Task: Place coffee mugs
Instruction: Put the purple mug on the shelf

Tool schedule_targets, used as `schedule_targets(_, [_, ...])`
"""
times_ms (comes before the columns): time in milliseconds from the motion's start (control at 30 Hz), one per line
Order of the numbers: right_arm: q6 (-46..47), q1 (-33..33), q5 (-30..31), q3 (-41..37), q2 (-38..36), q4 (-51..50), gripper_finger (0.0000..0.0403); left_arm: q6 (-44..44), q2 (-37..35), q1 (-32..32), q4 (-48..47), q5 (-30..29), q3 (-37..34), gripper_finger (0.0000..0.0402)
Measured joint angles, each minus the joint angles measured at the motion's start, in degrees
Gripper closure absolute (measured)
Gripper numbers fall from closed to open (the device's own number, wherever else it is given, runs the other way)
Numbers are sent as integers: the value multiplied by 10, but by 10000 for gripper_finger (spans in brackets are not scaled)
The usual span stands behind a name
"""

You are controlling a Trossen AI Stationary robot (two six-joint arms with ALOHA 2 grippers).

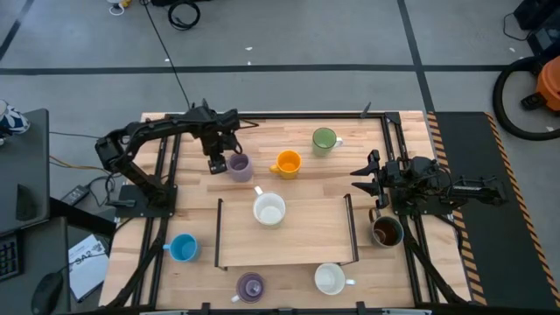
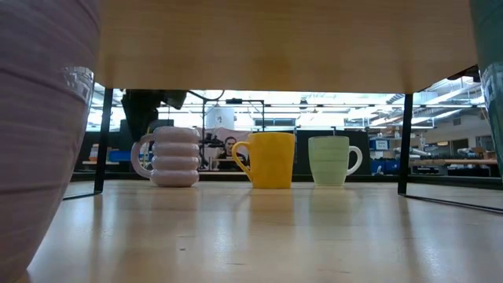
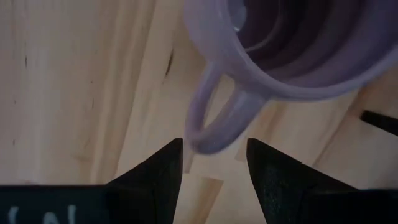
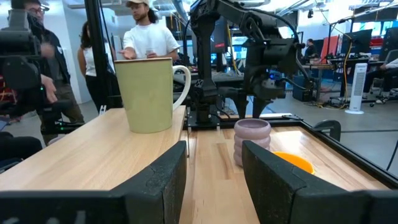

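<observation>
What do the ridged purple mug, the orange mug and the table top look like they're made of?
Ridged purple mug: probably glazed ceramic, with soft highlights on its stacked rings. Orange mug: likely ceramic too, smooth with an even, slightly shiny coat. Table top: pale wood, with visible grain, plank seams and a satin sheen.

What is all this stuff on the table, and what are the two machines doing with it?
Lavender mugs: two; a ribbed one at the back left, one at the front edge.
Orange mug: one, back centre.
Mug green inside and out: one, back right of centre.
Mugs white inside: two; one, green outside, on the raised shelf, one at the front.
Light blue mug: one, front left.
Dark brown mug: one, right side.
Raised wooden shelf: one, table centre.
People: at least two, beyond the table.
Left claw: open, its fingers either side of the ribbed lavender mug's handle.
Right claw: open, empty, at the right side.
</observation>
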Motion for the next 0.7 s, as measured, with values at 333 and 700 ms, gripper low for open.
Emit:
schedule_targets(333, [0,0,0,0,0,0,242,7,0,-1,63,-2,-37,217])
schedule_targets(700, [0,0,0,0,0,0,242,-8,0,-1,78,-1,-37,218])
